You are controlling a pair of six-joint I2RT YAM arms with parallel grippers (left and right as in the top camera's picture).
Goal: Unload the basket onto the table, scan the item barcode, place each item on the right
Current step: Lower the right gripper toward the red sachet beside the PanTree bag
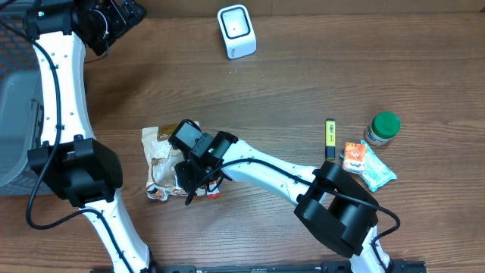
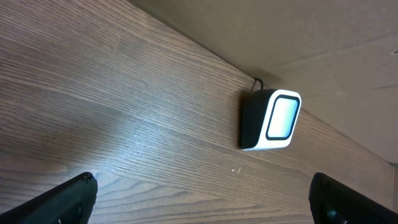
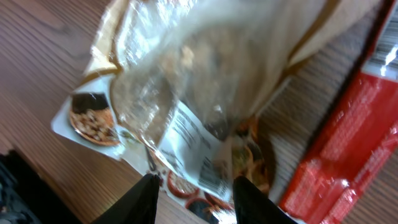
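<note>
Surface: wood-grain table [image 1: 303, 68], with a plain brown board behind its far edge.
Right gripper [image 3: 194, 194]: fingers apart with nothing clamped, low over the near end of the bag.
Snack bag [image 3: 205, 81]: crumpled clear-and-tan pouch lying flat on the table, directly under and ahead of the right jaws. Its near edge sits between the two fingertips.
Long axis: runs away from the right jaws, roughly square to their closing line, so a pinch would catch the bag's end.
Label [image 3: 208, 171]: white panel, face up, just ahead of the fingertips. It looks to carry a barcode, but it is too blurred to be sure.
Red packet [image 3: 348, 143]: just beside the bag, off to one side and outside the jaws.
Left gripper [image 2: 202, 190]: fingers spread wide and empty, well apart from the bag.
Scanner [image 2: 273, 119]: white-faced box ahead of the left jaws, well beyond the bag from the right ones.
Nearer arm: the right, clearly.
Likely next: close on the bag's end, lift, and turn the label toward the scanner. Floppy film may sag and hide the label.
</note>
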